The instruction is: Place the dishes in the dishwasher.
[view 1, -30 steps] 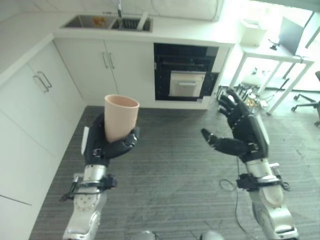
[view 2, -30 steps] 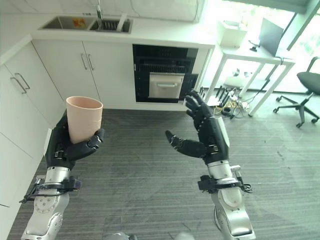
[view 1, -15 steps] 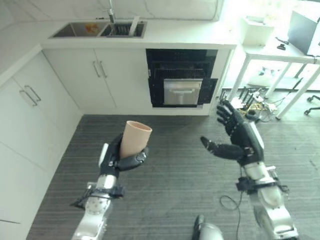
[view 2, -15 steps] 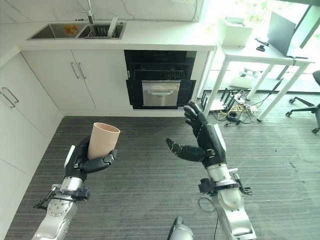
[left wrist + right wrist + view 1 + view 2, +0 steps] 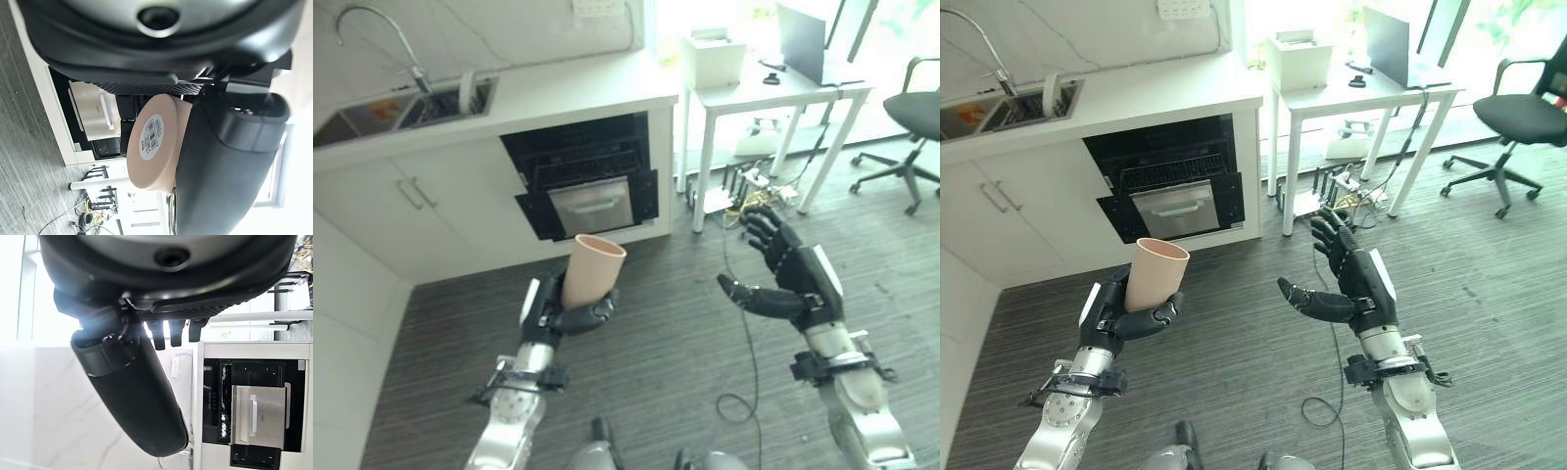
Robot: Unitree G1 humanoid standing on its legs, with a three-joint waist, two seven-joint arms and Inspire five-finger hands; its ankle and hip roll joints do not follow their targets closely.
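The robot's left hand (image 5: 551,311) holds a beige cup (image 5: 590,271) upright above the grey floor (image 5: 666,352), fingers curled round its lower wall; the left wrist view shows the cup's labelled base (image 5: 149,137) pinned against the thumb. The right hand (image 5: 796,282) hangs beside it at about the same height, fingers spread and straight, holding nothing. Ahead stands the open dishwasher (image 5: 589,186), built in under the white bench (image 5: 558,93), its wire rack (image 5: 579,168) in the dark cavity and a silver-fronted panel (image 5: 594,207) below.

The task looks to be at its carrying stage: one dish is in hand, well apart from the machine, and nothing is seen loaded yet. The approach, the placing on the rack and any further dishes remain.

How much the rack holds cannot be made out in the dark opening. The sink (image 5: 406,108) at the far end of the bench is cut off by the frame edge, so whether more dishes wait there is unclear. A white desk (image 5: 783,83) and office chair (image 5: 911,117) stand to the right.
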